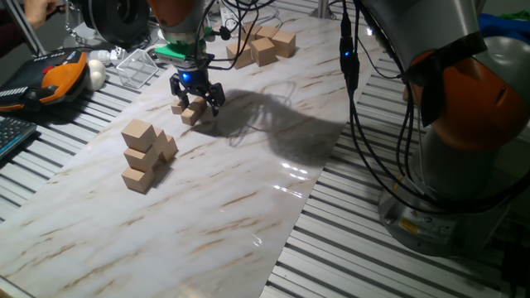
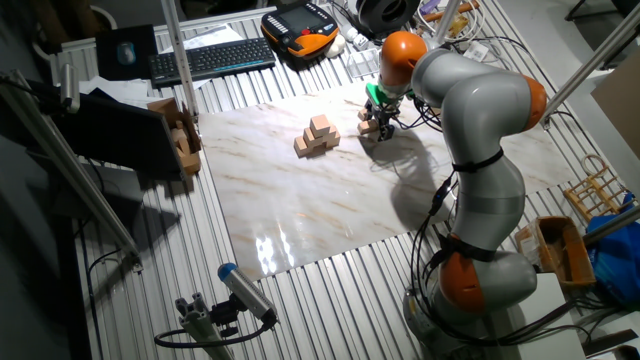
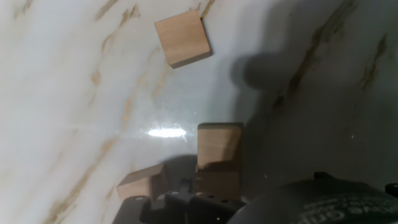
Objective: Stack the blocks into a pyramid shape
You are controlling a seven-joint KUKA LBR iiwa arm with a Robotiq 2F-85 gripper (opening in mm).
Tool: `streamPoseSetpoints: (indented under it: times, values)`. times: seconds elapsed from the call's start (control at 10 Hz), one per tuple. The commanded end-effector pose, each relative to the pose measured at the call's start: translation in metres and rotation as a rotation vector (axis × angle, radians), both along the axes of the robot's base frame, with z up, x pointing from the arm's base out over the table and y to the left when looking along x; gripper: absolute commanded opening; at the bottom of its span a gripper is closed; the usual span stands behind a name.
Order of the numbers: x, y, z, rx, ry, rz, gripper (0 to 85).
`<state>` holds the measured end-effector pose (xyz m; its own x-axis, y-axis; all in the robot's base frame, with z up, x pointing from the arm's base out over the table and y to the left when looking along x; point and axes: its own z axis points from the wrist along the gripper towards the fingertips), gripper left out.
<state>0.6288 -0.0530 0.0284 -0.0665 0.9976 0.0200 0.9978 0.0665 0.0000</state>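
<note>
hand view shows the gripper [image 3: 214, 186] low over a small wooden block [image 3: 219, 146] that sits between its fingers. it does not grip the block yet. another block [image 3: 182, 38] lies ahead of it, one more [image 3: 142, 182] just beside it. the half-built pyramid [image 1: 146, 154] stands well apart. it should squeeze square, then lift straight up.

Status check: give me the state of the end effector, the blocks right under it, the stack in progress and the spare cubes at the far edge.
end effector: low over the marble sheet, not gripping a block
blocks under it: loose, flat on the sheet
lone block: lying apart, unstacked
block stack: standing, three levels high
spare cubes: clustered at the far edge
</note>
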Motion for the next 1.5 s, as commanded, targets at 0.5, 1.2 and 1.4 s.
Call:
streamPoseSetpoints:
  times: [0.5, 1.2, 1.4]
  values:
    - [-0.0016, 0.0000, -0.0002, 0.001, 0.003, -0.001, 85.0]
    - [-0.0052, 0.0001, 0.0021, 0.006, 0.006, -0.001, 85.0]
    - [-0.0067, 0.0001, 0.0026, 0.008, 0.011, 0.005, 68.0]
